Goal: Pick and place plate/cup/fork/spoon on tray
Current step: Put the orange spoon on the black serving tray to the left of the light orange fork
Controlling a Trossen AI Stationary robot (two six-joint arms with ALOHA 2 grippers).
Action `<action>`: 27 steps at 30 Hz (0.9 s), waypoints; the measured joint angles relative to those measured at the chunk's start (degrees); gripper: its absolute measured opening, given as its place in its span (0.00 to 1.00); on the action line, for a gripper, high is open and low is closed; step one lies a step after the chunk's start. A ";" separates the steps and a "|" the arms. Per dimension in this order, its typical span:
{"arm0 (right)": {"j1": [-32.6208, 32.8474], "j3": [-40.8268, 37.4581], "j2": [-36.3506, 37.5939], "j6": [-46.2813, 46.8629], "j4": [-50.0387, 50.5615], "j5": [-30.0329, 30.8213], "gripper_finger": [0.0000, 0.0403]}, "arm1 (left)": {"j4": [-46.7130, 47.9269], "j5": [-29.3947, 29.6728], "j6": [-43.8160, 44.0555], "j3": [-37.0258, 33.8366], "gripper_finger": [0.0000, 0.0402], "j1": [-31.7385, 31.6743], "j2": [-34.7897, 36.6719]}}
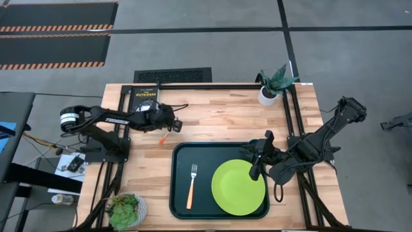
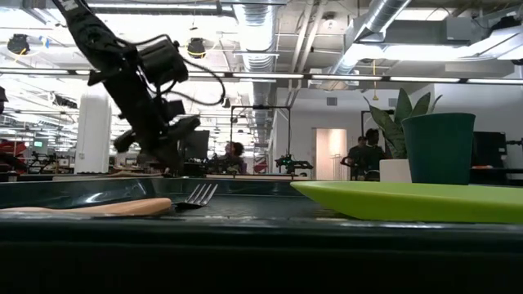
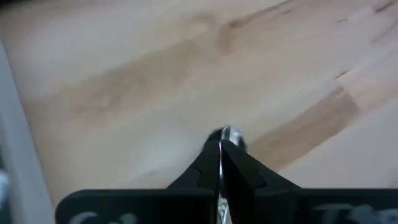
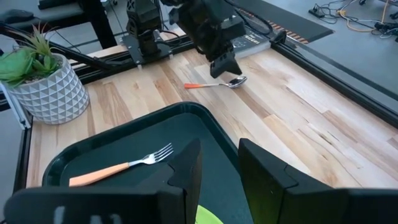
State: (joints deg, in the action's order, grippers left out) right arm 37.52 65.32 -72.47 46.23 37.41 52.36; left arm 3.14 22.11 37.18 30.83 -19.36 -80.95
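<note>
Hovering over spoon (image 4: pixel 219 83), left pincer (image 4: pixel 224 64) closed, empty, right pincer (image 4: pixel 217 163) open, cup (image 2: pixel 439 147) half-hidden

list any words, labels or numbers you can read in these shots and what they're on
"OUTSIDERS": on the black book at the table's far left edge, readable only roughly in the high view.
Small lines above and below that title: too small to read.
White lettering on the left arm: too blurred to read.
Pale marks on the left gripper body in its wrist view: blurred, unreadable.
Nothing else legible.
</note>
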 joint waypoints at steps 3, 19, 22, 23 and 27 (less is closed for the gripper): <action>-0.02 0.00 0.00 -0.01 0.07 0.00 0.32 | 1.20 1.39 -5.19 0.55 0.05 -0.13 2.74; -0.12 0.00 0.02 -0.01 0.06 0.01 0.32 | -3.15 -14.67 -33.97 0.59 0.58 -9.01 -1.90; -0.11 0.00 0.02 -0.03 0.09 0.00 0.32 | -2.35 -17.06 -37.23 0.59 0.58 -9.19 -3.50; -0.11 0.00 0.02 -0.03 0.09 0.00 0.32 | -2.67 -18.10 -37.80 0.59 0.57 -9.25 -4.19; -0.11 0.00 0.02 -0.03 0.25 0.00 0.32 | -3.00 -22.79 -38.78 0.69 0.51 -9.77 -6.53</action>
State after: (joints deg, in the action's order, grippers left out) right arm 37.41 65.32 -72.45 46.19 37.66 52.36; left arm 0.14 -0.68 -1.60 31.51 -29.12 -87.48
